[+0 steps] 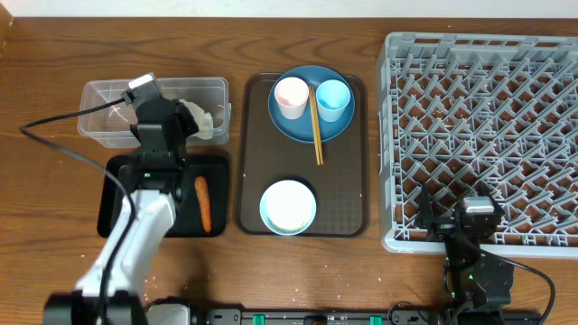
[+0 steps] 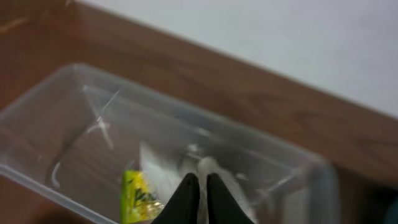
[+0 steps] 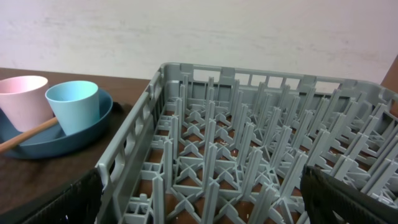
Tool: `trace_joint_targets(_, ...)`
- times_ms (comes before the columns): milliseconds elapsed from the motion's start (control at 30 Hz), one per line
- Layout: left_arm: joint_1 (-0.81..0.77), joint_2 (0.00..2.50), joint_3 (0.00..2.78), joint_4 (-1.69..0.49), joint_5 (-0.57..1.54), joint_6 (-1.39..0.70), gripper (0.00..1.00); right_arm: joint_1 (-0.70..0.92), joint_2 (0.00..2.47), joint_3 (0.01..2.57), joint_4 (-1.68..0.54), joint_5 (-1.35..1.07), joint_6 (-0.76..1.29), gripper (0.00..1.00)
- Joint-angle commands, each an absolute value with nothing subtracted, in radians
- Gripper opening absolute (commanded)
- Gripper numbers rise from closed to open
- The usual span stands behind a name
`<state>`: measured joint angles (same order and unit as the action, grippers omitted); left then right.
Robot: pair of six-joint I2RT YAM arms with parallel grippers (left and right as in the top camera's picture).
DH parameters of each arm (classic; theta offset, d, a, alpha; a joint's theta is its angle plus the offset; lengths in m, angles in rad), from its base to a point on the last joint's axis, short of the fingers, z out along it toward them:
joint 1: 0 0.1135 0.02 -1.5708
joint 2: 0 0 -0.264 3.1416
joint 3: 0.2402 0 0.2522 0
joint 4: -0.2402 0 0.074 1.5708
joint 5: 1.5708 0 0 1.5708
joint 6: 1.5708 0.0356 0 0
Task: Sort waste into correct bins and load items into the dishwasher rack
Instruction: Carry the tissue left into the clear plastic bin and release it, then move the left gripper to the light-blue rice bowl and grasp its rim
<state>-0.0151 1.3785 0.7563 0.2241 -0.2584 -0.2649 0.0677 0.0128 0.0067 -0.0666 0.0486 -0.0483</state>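
Note:
My left gripper [image 1: 194,117] [image 2: 202,186] hangs over the right end of the clear tub [image 1: 108,113] [image 2: 56,112], nearly shut and empty above the crumpled white-and-yellow wrapper [image 1: 209,124] [image 2: 140,196]. An orange carrot piece [image 1: 203,203] lies in the black tray [image 1: 219,181] in front of the tub. The blue plate [image 1: 302,122] [image 3: 62,140] carries the pink cup [image 1: 291,96] [image 3: 22,96], the light-blue cup [image 1: 332,97] [image 3: 73,104] and the chopsticks [image 1: 317,135]. Nearer me sits the bowl [image 1: 288,206]. My right gripper [image 1: 454,209] [image 3: 205,205] stands open at the near left corner of the grey rack [image 1: 488,117] [image 3: 249,143], holding nothing.
The plate and the bowl rest on a brown serving tray [image 1: 348,181] between the bins and the rack. A black cable [image 1: 54,144] trails across the table left of my left arm. A pale wall stands behind the table.

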Motion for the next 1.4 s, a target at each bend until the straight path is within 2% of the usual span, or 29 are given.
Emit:
trace_joint_targets(0,0.016,1.449,0.773,0.242,-0.274,-0.264,0.09,0.086,0.011,0.005,-0.070,0.052,-0.050,0.99)
trace_joint_targets(267,0.034,1.481,0.773,0.262,-0.271,-0.264,0.11,0.086,0.011,0.005,-0.070,0.052,-0.050,0.99)
trace_joint_targets(333,0.033,1.462,0.773,0.273,-0.247,-0.263,0.17,0.086,0.011,0.005,-0.070,0.052,-0.050,0.99)
trace_joint_targets(367,0.033,1.447,0.773,0.273,-0.226,-0.263,0.17,0.086,0.011,0.005,-0.070,0.052,-0.050,0.99)
trace_joint_targets(533,0.013,1.290,0.774,0.231,-0.042,-0.313,0.16,0.086,0.011,0.005,-0.070,0.052,-0.050,0.99)
trace_joint_targets(667,-0.035,1.115,0.774,0.012,0.174,-0.476,0.17,0.086,0.011,0.005,-0.070,0.052,-0.050,0.99)
trace_joint_targets(767,-0.088,1.005,0.774,-0.216,0.321,-0.580,0.16,0.086,0.011,0.005,-0.070,0.052,-0.050,0.99)
trace_joint_targets(800,-0.118,0.973,0.774,-0.305,0.363,-0.609,0.12,0.086,0.011,0.005,-0.070,0.052,-0.050,0.99)
trace_joint_targets(967,-0.287,0.923,0.773,-0.551,0.407,-0.636,0.06,0.086,0.011,0.005,-0.070,0.052,-0.050,0.99)
trace_joint_targets(1167,-0.479,0.956,0.775,-0.570,0.400,-0.635,0.06,0.086,0.011,0.005,-0.070,0.052,-0.050,0.99)
trace_joint_targets(1367,-0.574,1.039,0.778,-0.522,0.384,-0.683,0.06,0.086,0.011,0.005,-0.070,0.052,-0.050,0.99)
